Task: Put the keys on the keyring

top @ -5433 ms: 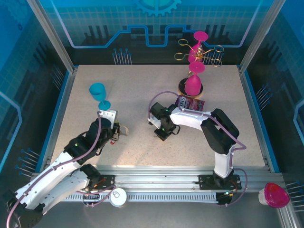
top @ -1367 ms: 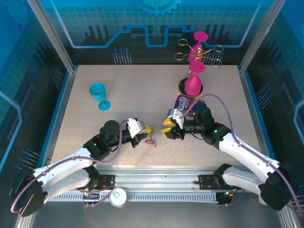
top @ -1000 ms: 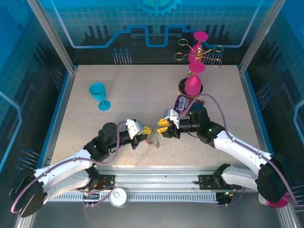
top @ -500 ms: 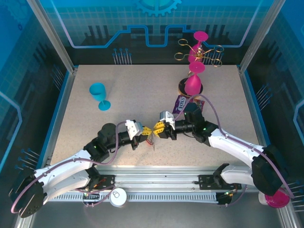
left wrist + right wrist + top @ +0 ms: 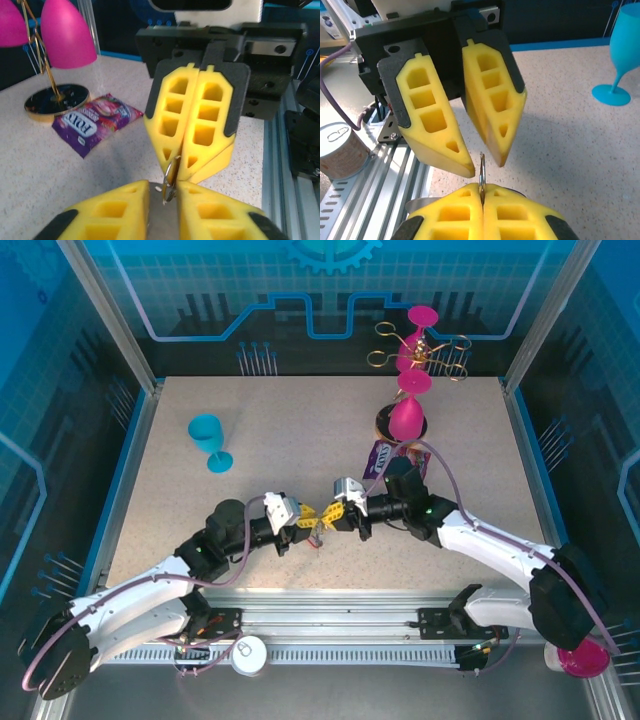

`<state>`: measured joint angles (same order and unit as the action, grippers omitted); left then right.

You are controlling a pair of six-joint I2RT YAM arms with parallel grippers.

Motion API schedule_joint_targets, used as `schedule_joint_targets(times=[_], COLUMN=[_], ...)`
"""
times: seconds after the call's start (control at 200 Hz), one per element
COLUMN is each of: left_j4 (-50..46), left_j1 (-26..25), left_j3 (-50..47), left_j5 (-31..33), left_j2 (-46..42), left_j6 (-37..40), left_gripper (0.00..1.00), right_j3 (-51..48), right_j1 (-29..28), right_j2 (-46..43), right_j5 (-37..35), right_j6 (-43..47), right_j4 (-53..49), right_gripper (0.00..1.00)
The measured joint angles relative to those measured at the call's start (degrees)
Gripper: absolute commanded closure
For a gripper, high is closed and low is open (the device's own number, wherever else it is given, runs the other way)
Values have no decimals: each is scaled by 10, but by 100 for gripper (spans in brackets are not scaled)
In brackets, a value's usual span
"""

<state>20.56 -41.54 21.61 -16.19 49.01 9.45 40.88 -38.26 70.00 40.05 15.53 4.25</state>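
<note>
Leftward since half a second ago, the right gripper (image 5: 481,189) is now clenching on the keyring (image 5: 481,167), a thin silver ring seen edge-on. High above mid-table, the left gripper (image 5: 307,516) is standing slightly parted beside it. Farther back, a purple packet (image 5: 95,124) is lying flat.

2 hands: left hand (image 5: 308,518), right hand (image 5: 336,512). 1 thin metal ring (image 5: 482,170). 1 blue goblet (image 5: 207,432), 2 pink goblets (image 5: 406,418), 1 gold wire rack (image 5: 440,348), 1 purple snack packet (image 5: 384,454), 1 tin can (image 5: 250,652), 1 worktop (image 5: 300,420).
</note>
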Motion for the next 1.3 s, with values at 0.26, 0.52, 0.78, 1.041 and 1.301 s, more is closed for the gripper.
schedule_joint_targets(times=[0.26, 0.52, 0.78, 1.041, 1.301], left_j4=[-96, -130, -134, -137, -122], left_j1=[0, 0, 0, 0, 0], left_j3=[54, 61, 63, 66, 64], left_j5=[14, 12, -2, -24, -32], left_j2=[1, 16, 21, 27, 22], left_j6=[34, 48, 57, 64, 65], left_gripper=[69, 72, 75, 100, 100], right_j3=[126, 192, 231, 252, 195], right_j1=[-28, -56, -78, -89, -69], right_j2=[6, 34, 62, 79, 19], right_j5=[-107, -172, -197, -206, -200], right_j6=[99, 158, 191, 205, 155], right_j4=[-211, -325, -384, -401, -342], right_gripper=[100, 100, 100, 100, 58])
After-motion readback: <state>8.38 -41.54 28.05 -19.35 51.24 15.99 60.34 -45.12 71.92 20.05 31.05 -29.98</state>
